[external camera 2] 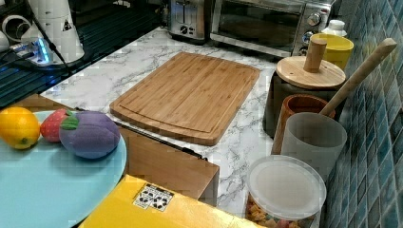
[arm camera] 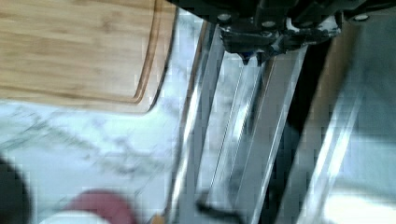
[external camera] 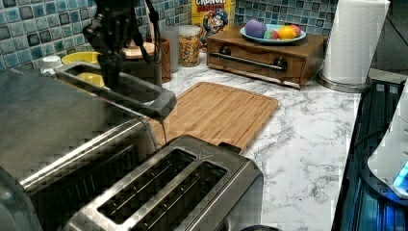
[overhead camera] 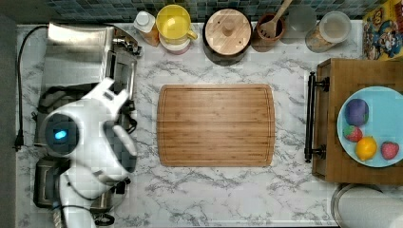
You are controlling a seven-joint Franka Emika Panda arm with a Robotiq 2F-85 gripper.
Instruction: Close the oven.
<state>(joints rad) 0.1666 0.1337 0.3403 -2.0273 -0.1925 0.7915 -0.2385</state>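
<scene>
Two-slot toaster (external camera: 178,192) sits right up front in the left view, with the oven (external camera: 62,120) just beside it. One oven, and its drop-down door (external camera: 120,89) is tilted partway, neither flat down nor shut. In the right view the oven (external camera 2: 266,23) stands at the far end of the counter, next to the toaster, glass front facing the one bamboo cutting board (external camera 2: 190,95).

One arm in play: the gripper (external camera: 111,72) comes down onto the door from above in the left view. In the wrist view it sits over the steel bar handle (arm camera: 198,121), though honestly I can't tell if the fingers are apart or together, it's too smeared.

Counting the rest: one blue plate (overhead camera: 380,99) on a wooden drawer box (overhead camera: 332,123), carrying what looks like four toy fruits, one yellow mug (overhead camera: 175,23), one lidded black pot (overhead camera: 227,34) and one paper towel roll (external camera: 355,41).
</scene>
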